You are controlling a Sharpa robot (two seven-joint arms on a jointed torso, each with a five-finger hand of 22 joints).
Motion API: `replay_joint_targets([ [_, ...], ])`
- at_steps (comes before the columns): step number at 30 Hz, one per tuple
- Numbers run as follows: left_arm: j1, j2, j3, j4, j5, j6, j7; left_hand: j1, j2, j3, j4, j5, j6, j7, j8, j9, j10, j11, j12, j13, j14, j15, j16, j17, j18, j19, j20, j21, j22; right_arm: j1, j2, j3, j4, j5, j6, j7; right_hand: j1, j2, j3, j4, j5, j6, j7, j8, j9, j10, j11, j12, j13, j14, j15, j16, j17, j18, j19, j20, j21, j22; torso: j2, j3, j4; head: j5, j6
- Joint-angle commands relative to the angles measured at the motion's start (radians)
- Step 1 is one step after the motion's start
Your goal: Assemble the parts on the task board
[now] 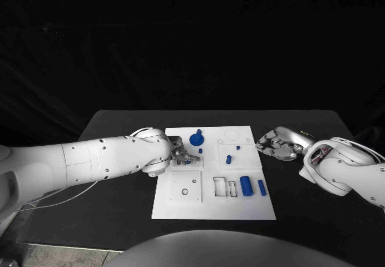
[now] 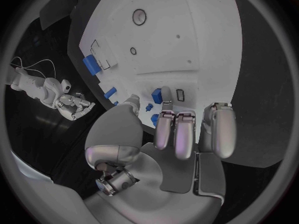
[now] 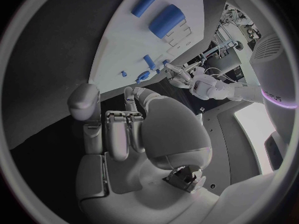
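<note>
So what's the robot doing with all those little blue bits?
It's putting blue parts together on a white task board. Its left hand reaches over the board, fingers close to a small blue part; whether it grips it is hard to tell. The right hand waits beside the board, holding nothing. Two blue cylinders lie near the board's front.

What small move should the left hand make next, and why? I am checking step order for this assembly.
Probably a small lift of the left hand away from the small blue part lying by its fingertips on the white task board. Its fingers look apart, apparently holding nothing, and the right hand hovers curled beside the board's edge.
</note>
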Motion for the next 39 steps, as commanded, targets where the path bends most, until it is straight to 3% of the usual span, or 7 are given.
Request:
replay_joint_targets([
  [1,-0.001,-0.002,0.001,0.005,-0.013,-0.004,0.012,0.003,0.010,-0.011,-0.001,-0.003,0.006,-0.004,0.012,0.016,0.054,-0.002,0.010,0.233,0.105,0.000,0.002,0.263,0.010,0.010,0.000,0.010,0.219,-0.001,-0.001,0.000,-0.001,0.000,0.003,-0.003,0.013,-0.002,-0.001,-0.005,0.005,-0.007,0.000,-0.003,0.002,0.083,0.005,-0.007,0.231,0.072,0.007,-0.004,0.101,0.008,-0.005,-0.001,-0.004,0.106,0.001,-0.0002,-0.0001,0.002,0.000],
  [6,0.010,-0.022,0.009,0.033,-0.027,-0.001,0.007,0.022,0.017,-0.023,-0.003,-0.002,0.003,-0.007,0.024,0.036,0.062,-0.005,0.018,0.236,0.105,-0.003,0.002,0.263,0.008,0.018,-0.003,0.018,0.222,-0.001,0.000,0.000,-0.001,0.000,-0.020,0.006,0.013,-0.002,-0.001,-0.005,0.006,-0.007,0.001,-0.003,0.002,0.083,0.005,-0.007,0.230,0.072,0.008,-0.004,0.101,0.008,-0.005,-0.001,-0.005,0.106,0.000,-0.0001,-0.0014,0.008,0.000],
  [16,0.129,-0.066,0.016,0.070,-0.045,0.057,-0.013,0.057,0.018,-0.037,-0.006,0.002,-0.008,-0.008,0.029,0.054,0.086,-0.007,0.043,0.250,0.105,-0.005,0.002,0.263,0.004,0.031,-0.005,0.033,0.227,0.000,-0.011,0.001,0.010,0.007,-0.147,0.096,-0.001,-0.010,-0.007,0.006,0.015,-0.005,0.003,-0.002,0.005,0.089,0.009,0.000,0.238,0.075,0.011,0.000,0.110,0.006,-0.001,0.001,0.006,0.109,-0.002,0.0008,0.0003,0.013,0.000],
  [21,0.159,-0.059,0.016,0.037,-0.049,0.097,-0.020,0.066,0.021,-0.041,-0.005,0.002,-0.007,-0.009,0.031,0.059,0.097,-0.008,0.053,0.255,0.105,-0.006,0.002,0.263,0.002,0.037,-0.005,0.040,0.230,0.000,-0.010,0.001,0.014,0.012,-0.157,0.108,-0.004,-0.011,-0.008,0.009,0.016,-0.005,0.003,-0.002,0.006,0.090,0.010,0.003,0.240,0.075,0.011,0.001,0.113,0.005,0.000,0.001,0.010,0.109,-0.001,-0.0001,-0.0009,0.013,0.000],
  [26,0.157,-0.037,0.007,-0.014,-0.044,0.136,-0.019,0.074,0.026,-0.042,-0.005,0.002,-0.009,-0.009,0.030,0.061,0.092,-0.008,0.049,0.253,0.105,-0.007,0.002,0.263,0.003,0.034,-0.006,0.036,0.228,0.001,-0.011,0.001,0.018,0.016,-0.152,0.109,-0.004,-0.010,-0.008,0.010,0.017,-0.005,0.003,-0.003,0.006,0.091,0.010,0.003,0.241,0.075,0.011,0.002,0.113,0.005,0.000,0.002,0.010,0.110,0.001,-0.0003,-0.0003,0.008,0.000],
  [35,0.103,0.022,0.005,-0.147,-0.038,0.146,0.008,0.100,0.036,-0.043,-0.008,0.005,-0.013,-0.009,0.026,0.064,0.102,-0.009,0.059,0.259,0.105,-0.007,0.002,0.263,0.001,0.042,-0.007,0.045,0.231,0.000,-0.012,0.001,0.021,0.031,-0.134,0.106,0.008,-0.011,0.000,0.003,0.034,-0.005,0.003,-0.003,0.008,0.090,0.010,0.002,0.239,0.075,0.011,0.001,0.112,0.006,0.001,0.002,0.007,0.110,0.001,-0.0009,0.0008,0.007,0.000],
  [39,0.090,0.046,0.007,-0.200,-0.038,0.140,0.024,0.112,0.037,-0.045,-0.010,0.007,-0.008,-0.011,0.030,0.069,0.106,-0.010,0.063,0.261,0.105,-0.008,0.002,0.263,0.000,0.044,-0.007,0.048,0.233,0.000,-0.013,0.001,0.023,0.033,-0.126,0.102,0.011,-0.011,0.003,0.001,0.040,-0.005,0.003,-0.003,0.009,0.089,0.010,0.001,0.238,0.075,0.011,0.002,0.112,0.006,0.001,0.002,0.008,0.110,0.000,-0.0001,-0.0002,0.010,0.000],
])
